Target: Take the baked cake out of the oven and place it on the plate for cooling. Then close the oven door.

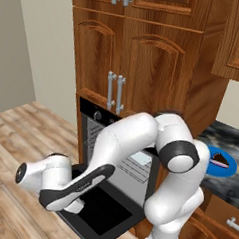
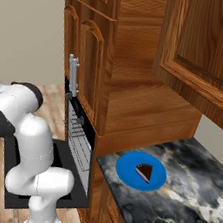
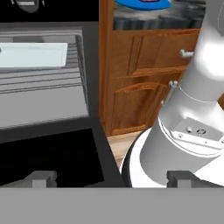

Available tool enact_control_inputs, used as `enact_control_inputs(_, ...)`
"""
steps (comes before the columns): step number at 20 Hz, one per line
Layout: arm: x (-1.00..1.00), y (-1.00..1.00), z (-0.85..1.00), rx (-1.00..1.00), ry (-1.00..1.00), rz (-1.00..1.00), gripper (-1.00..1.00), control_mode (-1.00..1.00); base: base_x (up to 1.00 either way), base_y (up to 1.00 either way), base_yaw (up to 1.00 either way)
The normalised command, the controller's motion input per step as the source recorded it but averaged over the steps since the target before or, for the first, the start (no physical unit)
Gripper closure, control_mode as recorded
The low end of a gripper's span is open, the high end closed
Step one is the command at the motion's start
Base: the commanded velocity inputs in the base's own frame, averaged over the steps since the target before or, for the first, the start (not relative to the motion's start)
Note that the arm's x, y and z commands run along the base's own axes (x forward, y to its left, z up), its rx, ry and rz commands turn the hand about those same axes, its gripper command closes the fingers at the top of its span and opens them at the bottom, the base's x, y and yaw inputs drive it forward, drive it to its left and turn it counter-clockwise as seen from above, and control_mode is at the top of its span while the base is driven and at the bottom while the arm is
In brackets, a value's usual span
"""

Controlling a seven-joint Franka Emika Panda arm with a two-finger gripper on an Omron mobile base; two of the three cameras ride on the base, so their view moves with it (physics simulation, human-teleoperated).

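Hand view: open hand [image 3: 111,178] low over oven door [image 3: 52,157], cake [image 2: 145,172] well apart.

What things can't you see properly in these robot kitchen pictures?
- The oven door's silver handle: not visible in the left base view, where the arm crosses in front of the door.
- The oven's display: partly covered by the arm in the left base view.
- The blue plate: cut off by the top edge of the hand view.
- The cake's layers: cut off by the top edge of the hand view.
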Motion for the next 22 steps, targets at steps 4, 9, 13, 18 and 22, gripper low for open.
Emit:
enact_control_inputs(4, -0.45, 0.9, -0.69, -0.09, 0.04, 0.0, -1.0, -1.0, 0.0, 0.0, 0.0)
enact_control_inputs(9, 0.0, 0.82, -1.0, -0.3, 0.0, 0.0, -1.0, -1.0, 0.0, 0.0, 0.0)
enact_control_inputs(13, 0.0, 0.6, -0.78, -0.18, -0.09, 0.0, -1.0, -1.0, 0.0, 0.0, 0.0)
enact_control_inputs(18, -0.12, 0.9, -0.26, -0.13, -0.17, 0.0, -1.0, -1.0, 0.0, 0.0, 0.0)
enact_control_inputs(22, 0.24, 0.52, -0.71, -0.21, -0.12, -0.03, -1.0, -1.0, 0.0, 0.0, 0.0)
